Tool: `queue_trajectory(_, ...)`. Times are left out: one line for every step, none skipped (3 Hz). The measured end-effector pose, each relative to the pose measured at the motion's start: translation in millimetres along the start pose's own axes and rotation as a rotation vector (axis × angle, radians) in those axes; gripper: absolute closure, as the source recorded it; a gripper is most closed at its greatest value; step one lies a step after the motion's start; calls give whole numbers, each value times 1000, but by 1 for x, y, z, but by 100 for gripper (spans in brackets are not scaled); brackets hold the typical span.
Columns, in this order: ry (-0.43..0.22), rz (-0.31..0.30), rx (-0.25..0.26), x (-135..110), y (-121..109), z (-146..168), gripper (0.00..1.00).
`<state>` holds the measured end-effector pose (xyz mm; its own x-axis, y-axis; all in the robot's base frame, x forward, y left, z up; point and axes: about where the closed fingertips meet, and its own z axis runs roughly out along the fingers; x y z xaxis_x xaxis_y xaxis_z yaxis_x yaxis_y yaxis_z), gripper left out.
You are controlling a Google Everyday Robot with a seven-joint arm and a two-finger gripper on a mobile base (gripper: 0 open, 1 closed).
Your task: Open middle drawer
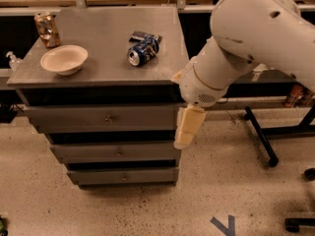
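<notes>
Item: middle drawer [88, 153], second of three grey fronts under the surface [108, 38]. Shut; knob [118, 153] untouched.
Gripper [188, 127]: hangs at the cabinet's right edge, near that drawer's right end; whether spread or pressed together, you cannot tell.
Outstanding: reach the knob, grasp, pull. No step yet done.

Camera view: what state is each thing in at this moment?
middle drawer, shut, knob untouched
top drawer, shut
bottom drawer, shut
bowl, upright and empty on the cabinet top
blue can, lying on its side
brown can, standing upright
end effector, hanging at the cabinet's right front edge, away from the knobs
</notes>
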<state>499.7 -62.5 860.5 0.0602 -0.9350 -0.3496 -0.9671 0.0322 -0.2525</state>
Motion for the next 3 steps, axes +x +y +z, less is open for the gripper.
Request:
queue_trajectory(0, 18, 39, 3, -7, -13, 0)
queue_trajectory(-5, 26, -30, 3, 0, 29, 0)
queue_trajectory(-61, 8, -103, 5, 23, 92, 0)
